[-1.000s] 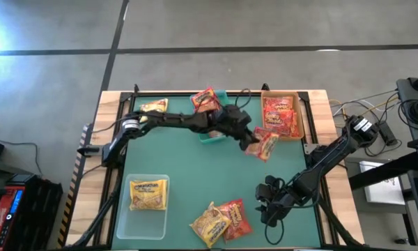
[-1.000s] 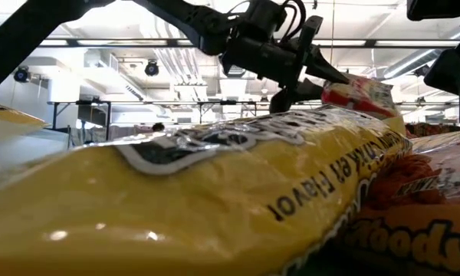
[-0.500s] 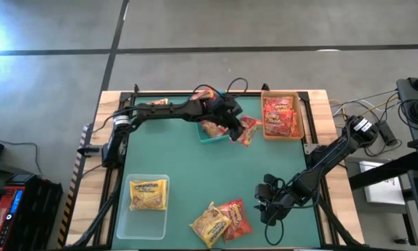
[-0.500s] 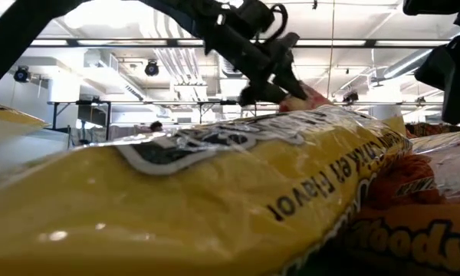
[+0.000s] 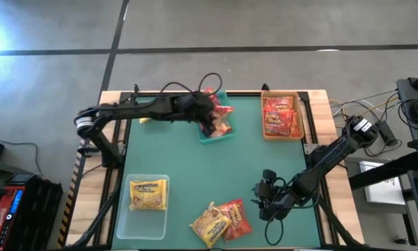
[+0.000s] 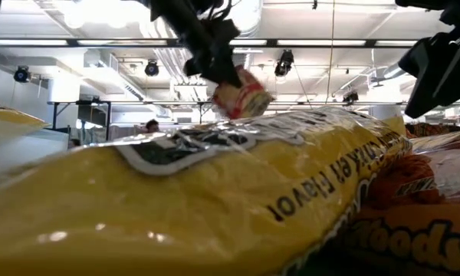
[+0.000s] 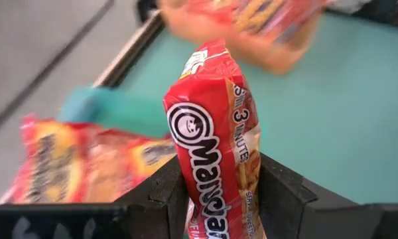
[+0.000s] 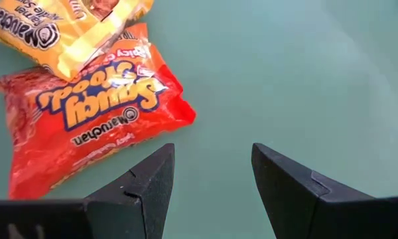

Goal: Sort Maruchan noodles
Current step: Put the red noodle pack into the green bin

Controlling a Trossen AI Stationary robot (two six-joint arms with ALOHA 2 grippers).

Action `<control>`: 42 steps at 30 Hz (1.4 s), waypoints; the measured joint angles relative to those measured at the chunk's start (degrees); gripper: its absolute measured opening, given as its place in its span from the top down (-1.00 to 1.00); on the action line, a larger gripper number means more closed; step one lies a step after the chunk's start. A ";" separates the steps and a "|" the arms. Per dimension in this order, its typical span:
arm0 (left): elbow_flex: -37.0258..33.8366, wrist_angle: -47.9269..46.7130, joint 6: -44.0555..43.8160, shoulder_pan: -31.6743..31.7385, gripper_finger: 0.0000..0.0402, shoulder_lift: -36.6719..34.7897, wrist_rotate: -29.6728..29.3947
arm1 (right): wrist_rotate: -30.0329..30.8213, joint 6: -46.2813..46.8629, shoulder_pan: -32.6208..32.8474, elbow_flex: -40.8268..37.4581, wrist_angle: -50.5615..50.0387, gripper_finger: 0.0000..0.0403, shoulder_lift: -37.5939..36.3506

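My left gripper (image 5: 212, 124) is shut on a red Maruchan noodle packet (image 5: 221, 117) above the teal bin (image 5: 210, 137) at the table's far middle. Another red packet (image 7: 73, 159) lies in that bin. The tan bin (image 5: 301, 118) at the far right holds red packets (image 5: 279, 115). A yellow packet (image 5: 148, 194) lies in the clear bin (image 5: 145, 222) at the near left. A yellow packet (image 5: 207, 224) and an orange-red one (image 5: 235, 216) lie flat near the front edge. My right gripper (image 5: 265, 201) hovers open just right of them. My left gripper pinches the red packet between its two fingers (image 7: 160, 191), at the part with the round logo (image 7: 209, 166). The fingers slant down from the table's left. The packet stands on edge between them, its free end (image 7: 209, 60) beyond the fingertips, lifted clear over the teal bin.
The green mat (image 5: 195, 167) lies bare between the bins and the front packets. Black rails (image 5: 320, 104) frame the table. In the low view the yellow packet (image 6: 215, 199) fills the foreground and hides most of the table.
My left gripper has carried the red packet from beside the tan bin toward the table's left and far edge, rising and turning as it went, and now holds it over the teal bin. The packet has stayed in the fingers throughout.
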 joint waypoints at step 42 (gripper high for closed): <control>-16.01 10.60 13.91 0.84 0.04 1.59 -8.51 | 4.01 13.57 0.00 -0.07 0.40 0.05 -0.02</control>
